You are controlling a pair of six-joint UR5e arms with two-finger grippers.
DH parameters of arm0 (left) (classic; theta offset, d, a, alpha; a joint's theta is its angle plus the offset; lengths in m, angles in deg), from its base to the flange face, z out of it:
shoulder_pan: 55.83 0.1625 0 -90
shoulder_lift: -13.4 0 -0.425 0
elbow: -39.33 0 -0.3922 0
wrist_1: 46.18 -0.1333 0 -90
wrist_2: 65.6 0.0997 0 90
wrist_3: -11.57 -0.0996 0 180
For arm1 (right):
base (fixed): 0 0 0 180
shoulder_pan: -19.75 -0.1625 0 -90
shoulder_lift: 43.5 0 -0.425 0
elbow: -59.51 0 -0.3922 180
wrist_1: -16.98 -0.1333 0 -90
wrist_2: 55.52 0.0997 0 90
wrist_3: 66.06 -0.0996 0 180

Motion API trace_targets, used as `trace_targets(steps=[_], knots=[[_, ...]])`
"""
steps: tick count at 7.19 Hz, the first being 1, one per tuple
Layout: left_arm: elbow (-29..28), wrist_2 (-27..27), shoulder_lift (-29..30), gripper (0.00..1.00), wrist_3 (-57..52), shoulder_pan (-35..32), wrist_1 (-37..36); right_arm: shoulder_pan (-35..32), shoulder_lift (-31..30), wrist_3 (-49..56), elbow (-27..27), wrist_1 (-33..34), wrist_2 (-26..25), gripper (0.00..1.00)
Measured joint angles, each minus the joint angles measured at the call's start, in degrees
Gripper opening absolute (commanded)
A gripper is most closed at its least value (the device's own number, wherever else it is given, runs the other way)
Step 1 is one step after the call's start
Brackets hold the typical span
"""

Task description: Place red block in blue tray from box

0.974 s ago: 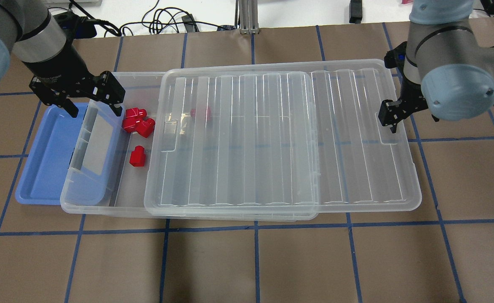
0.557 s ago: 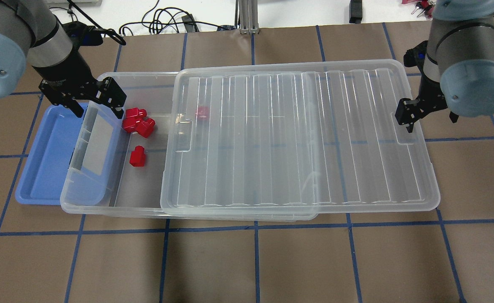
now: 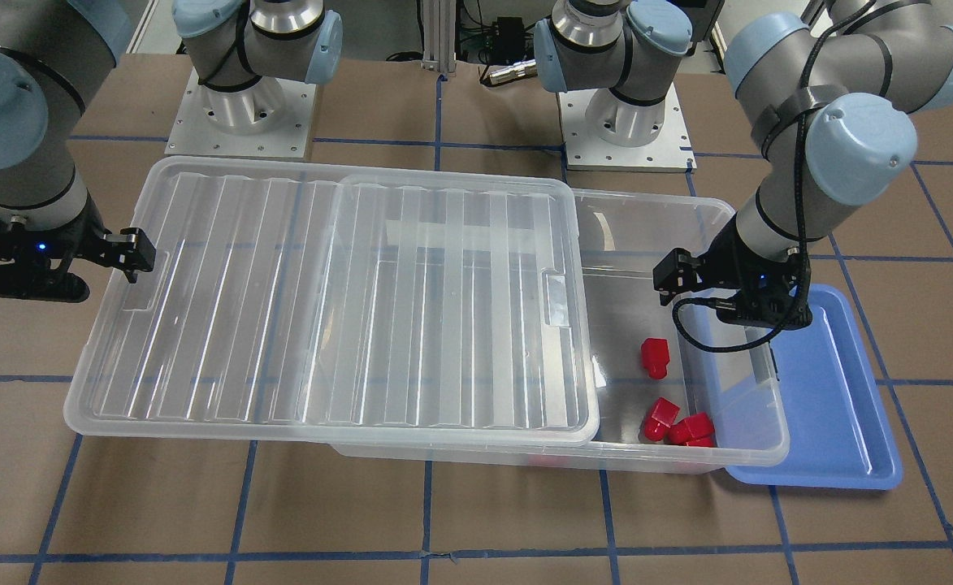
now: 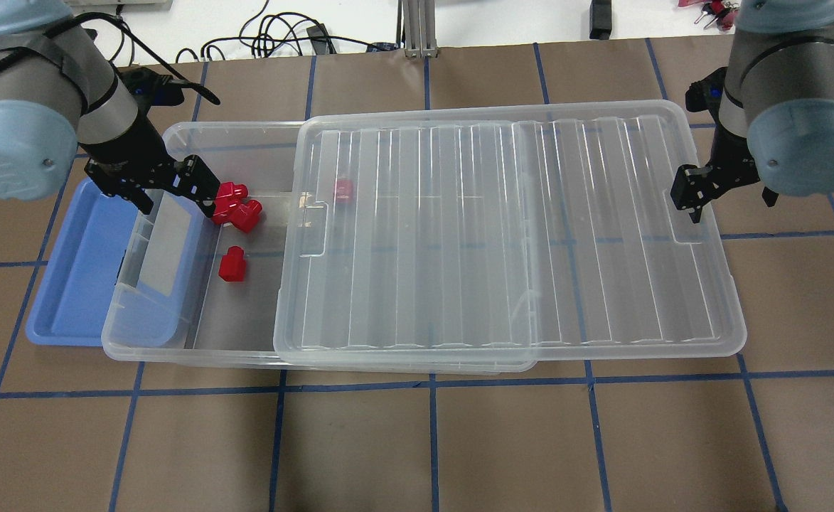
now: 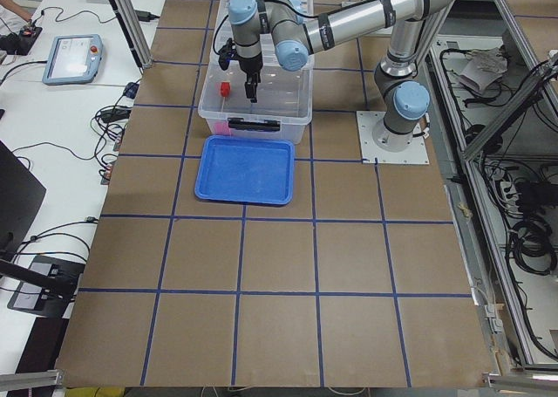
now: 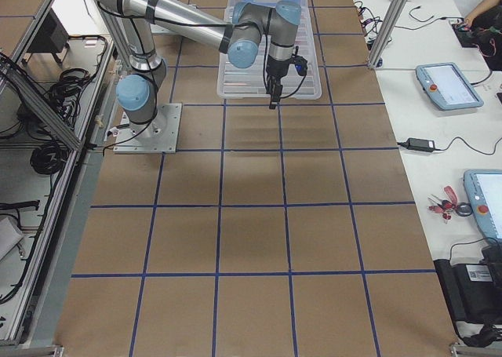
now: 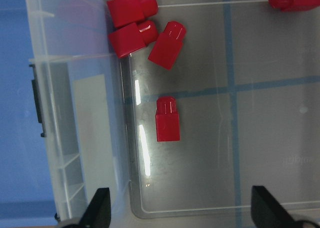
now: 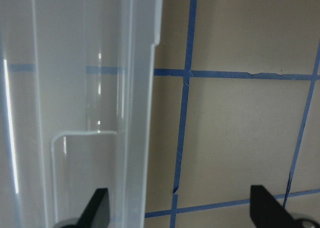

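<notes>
Several red blocks lie at the open left end of the clear box (image 4: 196, 334): a tight cluster (image 4: 235, 203) and a lone red block (image 4: 232, 264); one more (image 4: 344, 189) shows through the lid. In the left wrist view the lone block (image 7: 167, 119) lies just ahead of my open left gripper (image 7: 182, 215), with the cluster (image 7: 137, 30) beyond. My left gripper (image 4: 173, 193) hovers empty over the box's left end. The blue tray (image 4: 79, 263) lies partly under that end. My right gripper (image 8: 181, 213) is open astride the lid's right edge (image 8: 142, 87).
The ribbed clear lid (image 4: 509, 227) lies shifted right, covering most of the box and overhanging its right end. The box's left wall and grey latch (image 7: 37, 107) stand between the blocks and the tray. Brown table with blue tape lines (image 4: 431, 427) surrounds everything.
The lid has slid to the right with my right gripper, uncovering more of the box's left end. My left gripper has moved nearer to the red cluster.
</notes>
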State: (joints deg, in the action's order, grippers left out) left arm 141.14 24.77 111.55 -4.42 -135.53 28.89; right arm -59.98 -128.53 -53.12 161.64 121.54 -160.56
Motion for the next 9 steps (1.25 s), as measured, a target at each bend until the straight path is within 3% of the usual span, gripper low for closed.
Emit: trace_targets(steps=[1, 5, 9], knots=[[0.7, 0.0, 0.7, 0.87, 0.0, 0.0, -0.5, -0.1, -1.3, -0.2, -1.2, -1.5, 2.5, 1.0], [1.7, 0.0, 4.7, 0.87, 0.2, 0.1, -1.3, -4.2, -6.9, -6.5, -12.8, -18.8, 14.0, 1.0], [6.0, 0.0, 7.8, 0.87, 0.1, 0.1, -8.2, -10.8, -6.2, -13.6, -15.6, -20.5, 14.8, 1.0]])
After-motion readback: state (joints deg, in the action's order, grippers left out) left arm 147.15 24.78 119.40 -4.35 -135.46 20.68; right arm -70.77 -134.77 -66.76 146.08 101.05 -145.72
